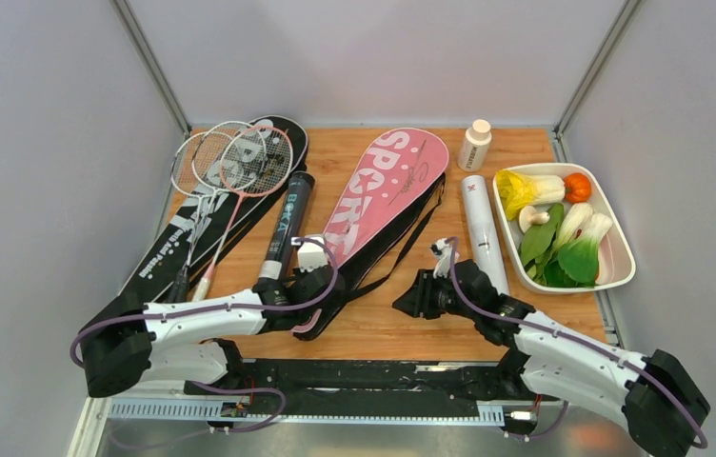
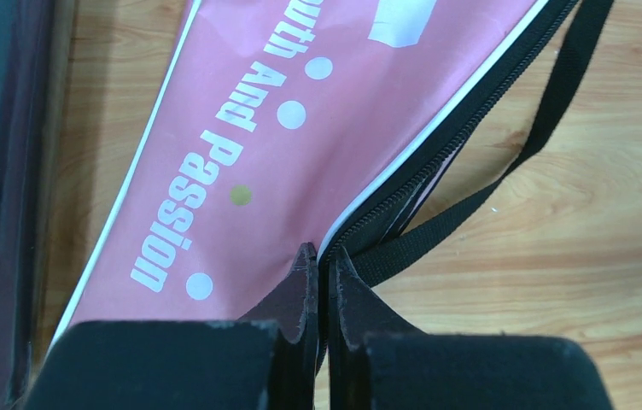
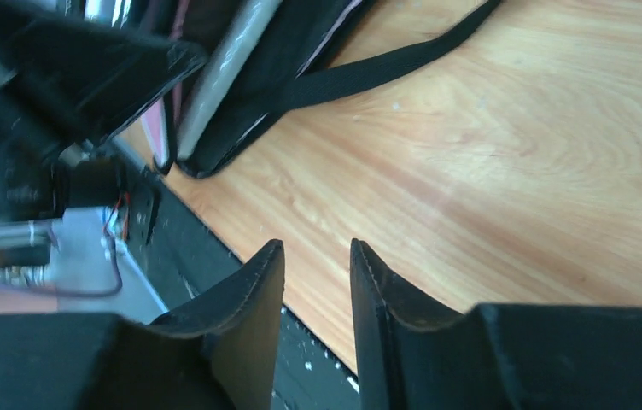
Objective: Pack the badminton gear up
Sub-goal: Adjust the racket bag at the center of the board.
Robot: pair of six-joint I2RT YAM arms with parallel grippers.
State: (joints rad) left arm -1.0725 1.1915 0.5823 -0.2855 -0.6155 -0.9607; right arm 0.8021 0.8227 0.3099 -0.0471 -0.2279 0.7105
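**A:** Since I'm logging fast, hands first. What have you got?

**B:** My left gripper is closed on the zipper edge of the pink SPORT bag, down at its handle end. It looks like a pinch on the cloth, but I can't see a pull tab. My right gripper is partly apart and empty, over bare table just right of that same bag end.

**A:** Which relation matters next?

**B:** The bag's long axis runs from my left hand away and rightward, with the head at the far side. The rackets lie on the black bag at far left, well apart from my free right hand. The left arm is nearer to them but busy. The white tube lies just right of the right gripper, pointing away from the bases, so I'd judge that the right arm's easy reach.
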